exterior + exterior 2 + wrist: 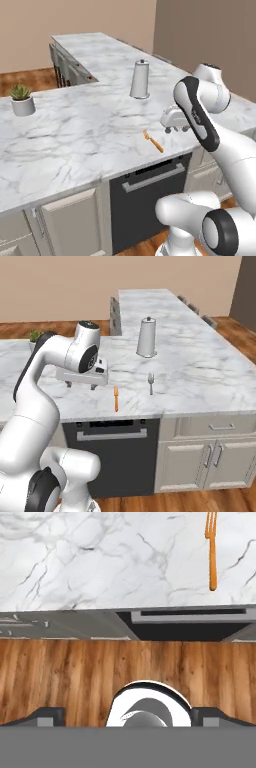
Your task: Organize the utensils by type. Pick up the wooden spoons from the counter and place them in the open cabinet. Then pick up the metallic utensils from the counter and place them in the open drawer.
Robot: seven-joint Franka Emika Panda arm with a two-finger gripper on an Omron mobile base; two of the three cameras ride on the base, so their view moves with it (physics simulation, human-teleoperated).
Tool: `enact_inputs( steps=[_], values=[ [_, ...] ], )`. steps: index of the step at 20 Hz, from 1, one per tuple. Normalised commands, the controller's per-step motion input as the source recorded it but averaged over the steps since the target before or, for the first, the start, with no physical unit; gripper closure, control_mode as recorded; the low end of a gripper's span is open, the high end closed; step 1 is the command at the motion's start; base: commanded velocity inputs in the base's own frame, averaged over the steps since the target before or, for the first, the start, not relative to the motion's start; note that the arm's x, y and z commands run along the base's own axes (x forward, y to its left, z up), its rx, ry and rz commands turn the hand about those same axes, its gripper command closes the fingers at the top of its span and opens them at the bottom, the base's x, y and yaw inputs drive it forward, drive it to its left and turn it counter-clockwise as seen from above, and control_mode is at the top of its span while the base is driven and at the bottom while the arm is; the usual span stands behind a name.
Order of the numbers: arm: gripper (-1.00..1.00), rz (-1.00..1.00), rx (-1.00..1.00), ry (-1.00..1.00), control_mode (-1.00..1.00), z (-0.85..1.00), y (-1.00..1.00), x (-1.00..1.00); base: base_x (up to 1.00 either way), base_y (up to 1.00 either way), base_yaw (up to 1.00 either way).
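The claw (80, 385) hangs wide open and empty above the counter's (200, 371) front edge, near 2 forks: orange (116, 398) and grey (151, 383).

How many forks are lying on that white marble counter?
2. The shiny orange-copper fork lies near the white marble counter's front edge, above the dark appliance; the dull grey steel fork lies just right of it. The arm may hide others.

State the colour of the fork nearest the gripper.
Orange-copper fork, clearest in the hand view.
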Motion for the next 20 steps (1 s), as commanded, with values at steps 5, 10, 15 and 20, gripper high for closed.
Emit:
enact_inputs(
  steps=[5, 10, 15, 20],
  values=[
    [-1.00, 0.00, 0.00, 0.00, 1.00, 0.00, 0.00, 0.00, 0.43, -0.48, 0.31],
    [-1.00, 0.00, 0.00, 0.00, 1.00, 0.00, 0.00, 0.00, 0.50, -0.53, 0.21],
    [-1.00, 0.00, 0.00, 0.00, 1.00, 0.00, 0.00, 0.00, 0.80, -0.31, 0.17],
    [-1.00, 0.00, 0.00, 0.00, 1.00, 0.00, 0.00, 0.00, 0.73, -0.20, 0.16]
  ],
)
